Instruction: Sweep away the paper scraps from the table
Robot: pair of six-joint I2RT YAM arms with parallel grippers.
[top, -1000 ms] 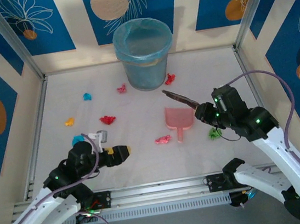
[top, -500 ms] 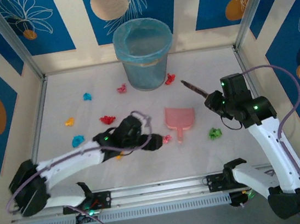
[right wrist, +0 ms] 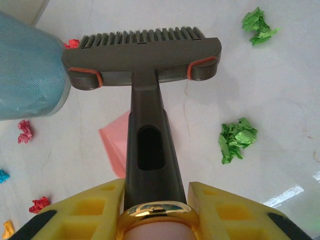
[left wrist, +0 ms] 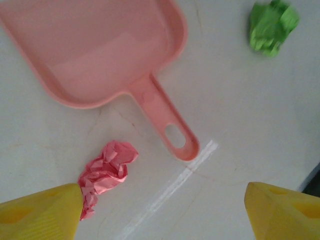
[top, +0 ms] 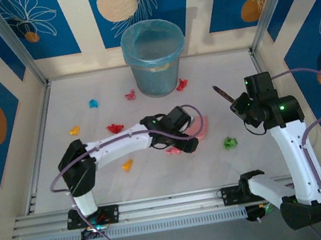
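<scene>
While the paper scraps [top: 115, 128] lie scattered on the table [top: 225, 70], from 8 round to 4 o'clock of the dustpan [left wrist: 100, 50], nothing is collected. Your left gripper [left wrist: 162, 212] hangs spread over its handle; your right gripper [right wrist: 152, 215] clamps the brush [right wrist: 145, 55].

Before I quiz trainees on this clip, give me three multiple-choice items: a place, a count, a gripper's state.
1. Where does the pink scrap in the left wrist view lie? A) inside the dustpan B) on the table beside the dustpan's handle C) on top of that handle
2. How many green scraps does the right wrist view show? A) none B) five C) two
3. The right gripper is: A) shut on the brush B) open and empty C) shut on a scrap
Answers: 1 B, it rests on bare table by the handle; 2 C, one beside the brush head, one lower; 3 A, it clamps the brush's handle.
</scene>
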